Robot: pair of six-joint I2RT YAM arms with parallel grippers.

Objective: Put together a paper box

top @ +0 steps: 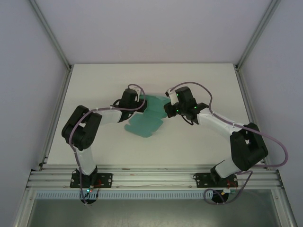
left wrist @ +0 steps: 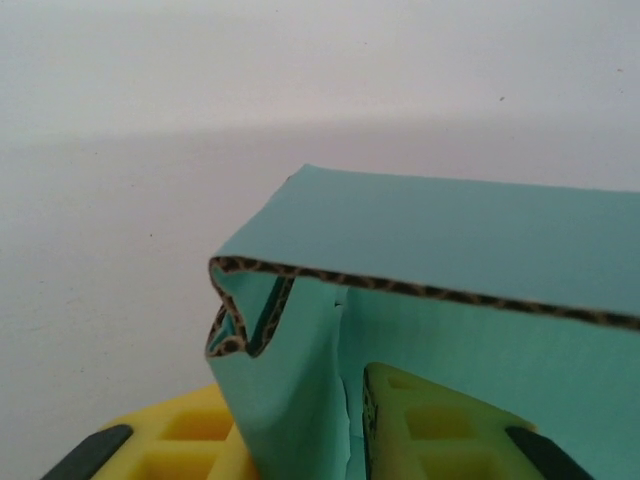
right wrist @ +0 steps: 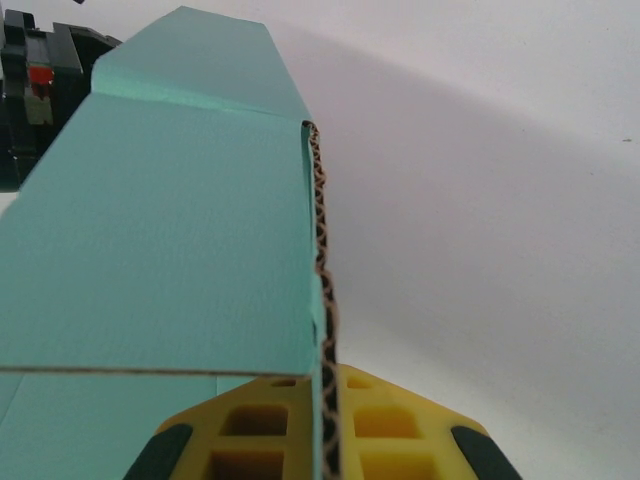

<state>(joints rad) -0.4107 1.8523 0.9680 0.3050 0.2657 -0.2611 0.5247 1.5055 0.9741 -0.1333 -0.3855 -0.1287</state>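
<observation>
The paper box (top: 147, 122) is a teal-green corrugated card, partly folded, lying mid-table between both arms. My left gripper (top: 137, 102) is closing on its far left part. In the left wrist view the yellow fingers (left wrist: 430, 430) stand on either side of a doubled, upright wall of the paper box (left wrist: 450, 230), and the left gripper (left wrist: 300, 425) is closing on it. My right gripper (top: 168, 110) meets the card from the right. In the right wrist view the right gripper (right wrist: 328, 388) is shut on the raw edge of a paper box (right wrist: 170, 230) panel, with a flap extending far beyond.
The white table (top: 94, 80) lies inside white walls with aluminium posts (top: 52, 35) at the back corners. A metal rail (top: 151, 177) runs along the near edge by the arm bases. The left arm's black wrist (right wrist: 35, 70) shows beyond the card.
</observation>
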